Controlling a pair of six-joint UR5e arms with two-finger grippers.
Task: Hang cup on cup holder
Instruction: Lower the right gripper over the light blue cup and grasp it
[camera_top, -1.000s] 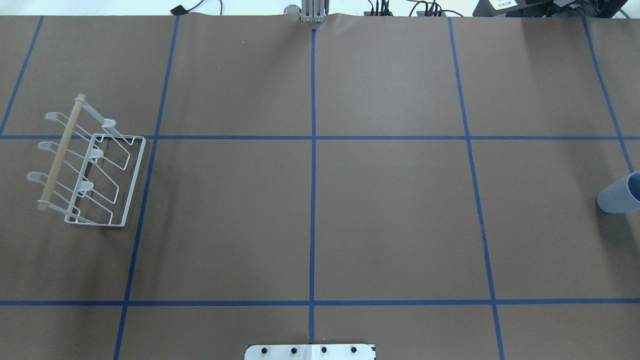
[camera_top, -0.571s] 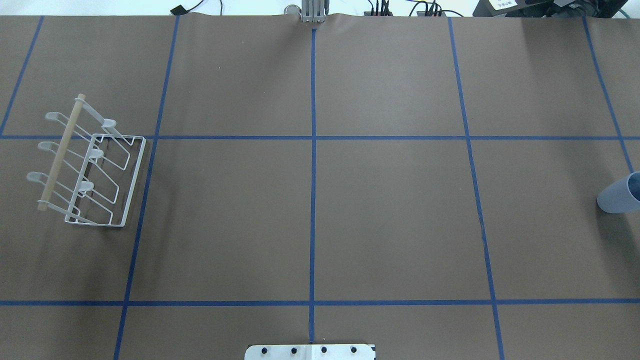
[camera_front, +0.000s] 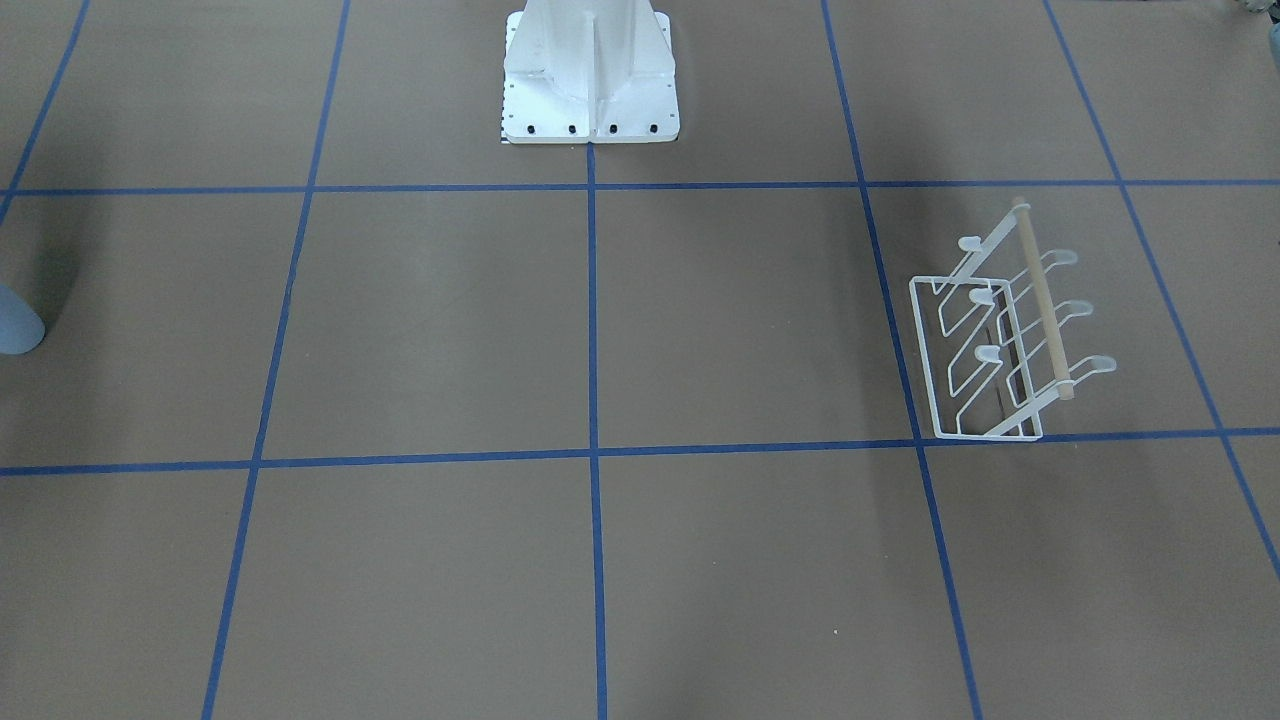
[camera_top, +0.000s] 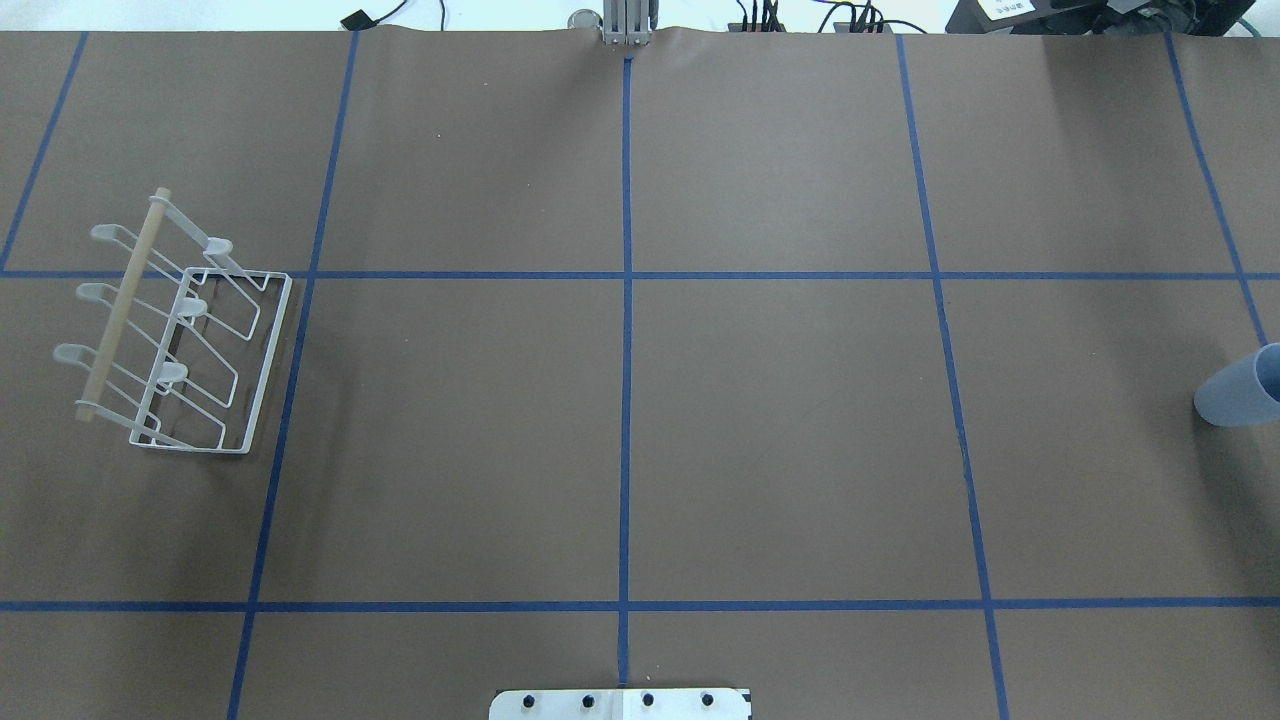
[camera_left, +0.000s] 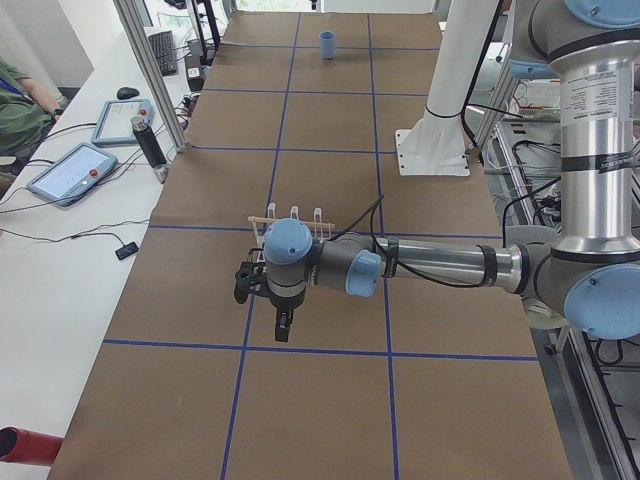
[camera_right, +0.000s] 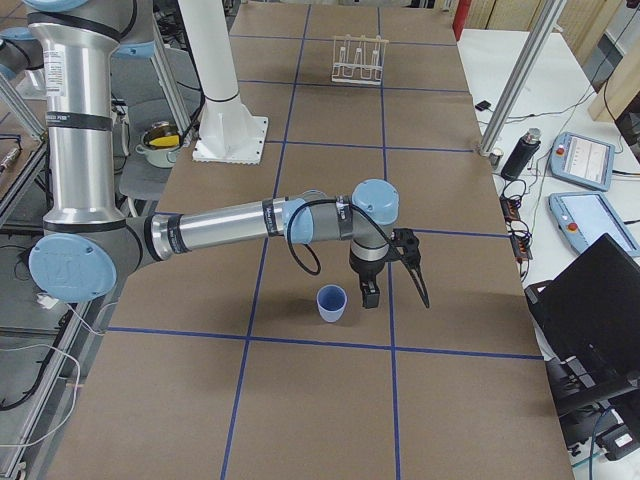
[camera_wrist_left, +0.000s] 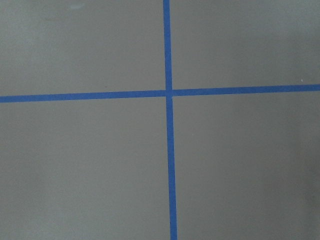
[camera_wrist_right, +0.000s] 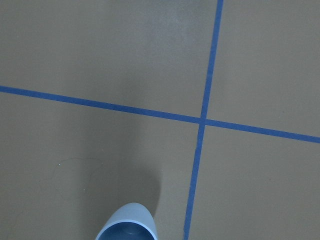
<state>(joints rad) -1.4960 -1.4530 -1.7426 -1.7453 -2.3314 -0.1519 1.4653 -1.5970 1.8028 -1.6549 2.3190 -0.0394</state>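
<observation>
- Cup (camera_top: 1240, 392): stands upright, mouth up, on the brown table cover (camera_top: 780, 440) at the far right end of the table, cut by the edge of the overhead view. Nothing holds it.
- An open-side-up cup has to be turned over before a prong can take it. You should plan the grasp on the side wall so the wrist can roll.
- Right gripper (camera_right: 397, 298): hangs just beside the cup (camera_right: 331, 302), apart from it, fingers pointing down. It shows only in the side view, so I cannot tell whether it is spread or closed. Its wrist camera catches only the cup's rim (camera_wrist_right: 127, 224) at the bottom edge, so the tool is likely offset from the cup and not over it.
- Cup holder (camera_top: 268, 350): sits at the far left end, well apart from the cup, with all prongs bare. The wooden rod (camera_top: 122, 305) runs along its top.
- Left gripper (camera_left: 262, 305): high over the table, near the holder (camera_left: 292, 222). I cannot tell its state either. Its camera shows only crossed blue tape lines (camera_wrist_left: 169, 93).
- My reading: each arm waits by the item on its own side. The pick is not yet made. The long carry across probably calls for a hand-over.
</observation>
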